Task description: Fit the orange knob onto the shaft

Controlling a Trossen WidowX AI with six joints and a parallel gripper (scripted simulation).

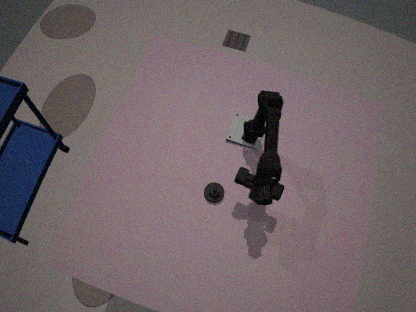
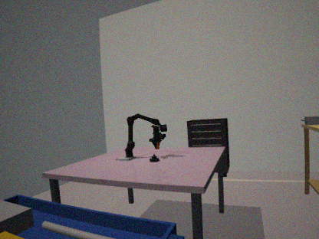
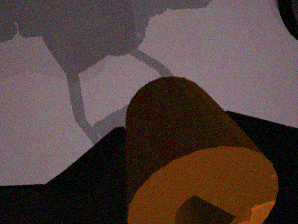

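Raised above the pink tabletop (image 1: pixel 150 200) (image 2: pixel 134 172), the parallel-jaw gripper (image 1: pixel 262 192) (image 2: pixel 157 144) (image 3: pixel 173 129) is clamped on the orange knob (image 2: pixel 157 145) (image 3: pixel 200 175), which hangs below it, clear of the surface. In the wrist view, the dark gripper fingers flank the knob; its end face is turned toward the camera and shows part of a hole with a straight edge. The round pedestal (image 1: pixel 214 193) (image 2: pixel 154 159), carrying the dark shaft (image 1: pixel 214 190) (image 2: pixel 154 155), stands on the tabletop to one side of the gripper and lower than it, apart from the knob; the flat side of the shaft cannot be made out. The black six-joint arm (image 1: pixel 271 135) (image 2: pixel 130 134) reaches from the pale base plate (image 1: pixel 235 131) (image 2: pixel 122 158) over to the gripper. Beyond the gripper in the exterior view is a black slatted chair (image 2: pixel 207 132).
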